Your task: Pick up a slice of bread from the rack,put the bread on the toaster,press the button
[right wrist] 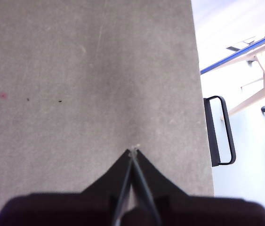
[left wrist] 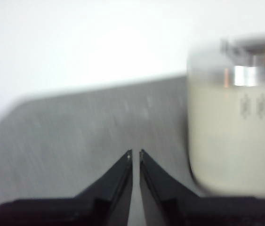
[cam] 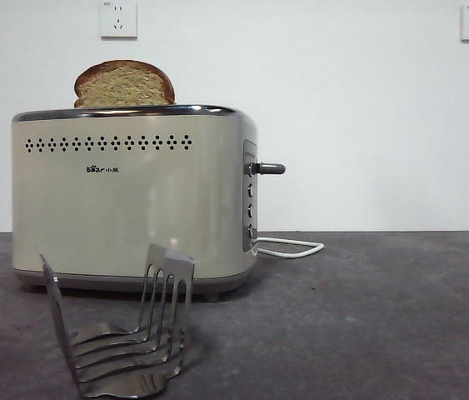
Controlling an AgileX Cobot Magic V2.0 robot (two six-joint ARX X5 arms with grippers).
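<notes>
On my feed the toaster stands on the grey table, with the slice of bread upright in its top slot, only the domed upper part showing. The rack sits empty just in front of it. The button juts from the grey end panel. My left gripper is nearly closed on nothing beside the toaster; my right gripper is clenched, holding nothing, over bare table.

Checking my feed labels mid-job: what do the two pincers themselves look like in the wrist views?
Both look alike. The left pincer has two matte black jaws, broad at the base and tapering to thin pointed tips. The right pincer is the same black wedge shape, with a pale speck at its tip. No cables, markings or labels are visible on either.
</notes>
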